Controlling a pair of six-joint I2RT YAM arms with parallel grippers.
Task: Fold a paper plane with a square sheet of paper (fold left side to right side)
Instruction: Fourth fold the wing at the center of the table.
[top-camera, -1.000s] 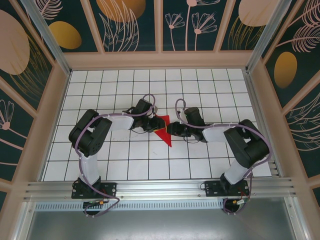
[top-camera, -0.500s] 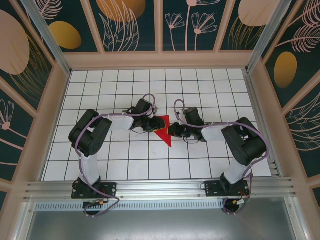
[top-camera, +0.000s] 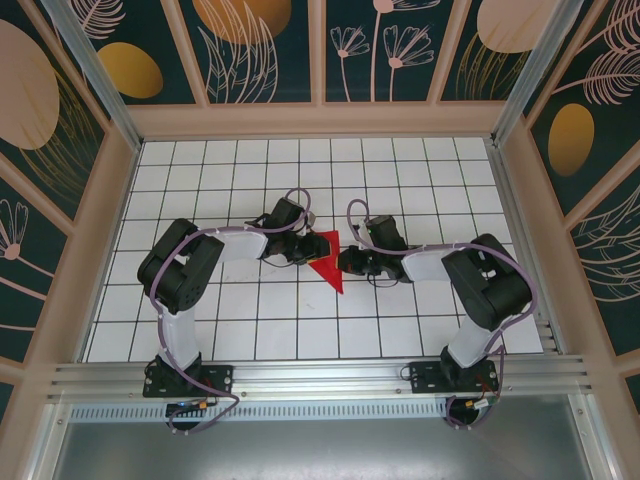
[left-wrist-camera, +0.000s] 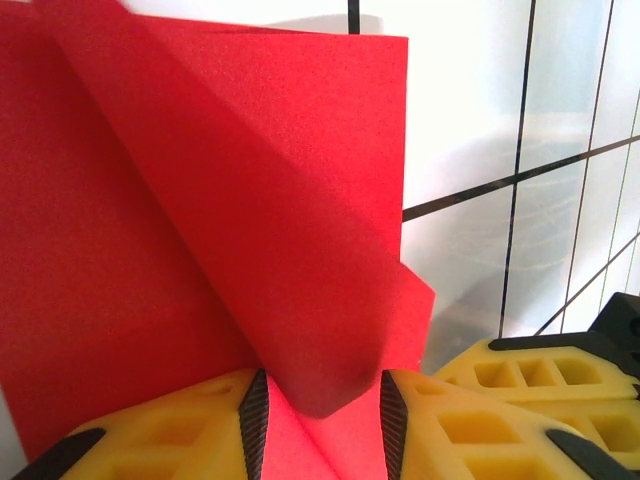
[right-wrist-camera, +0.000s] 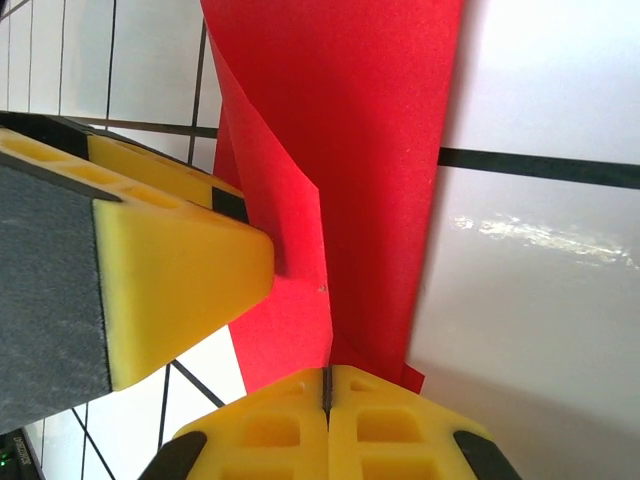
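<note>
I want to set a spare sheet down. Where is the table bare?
Free: the far tile rows toward the back wall, the near rows between the two arm bases, and the outer side columns. Crowded: the middle, where the left pincer and right pincer meet at the red paper.

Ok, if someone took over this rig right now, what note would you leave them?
Left end effector: partly open, fingers on either side of a raised flap of the red paper, not visibly clamping it.
Right end effector: shut on the paper's edge.
Paper: mid-table between both arms, partly folded, one layer curling up off the white grid table.
Done: first folds are in, with a point toward the near side.
Left: flatten the lifted flap, crease it, finish the dart.
</note>
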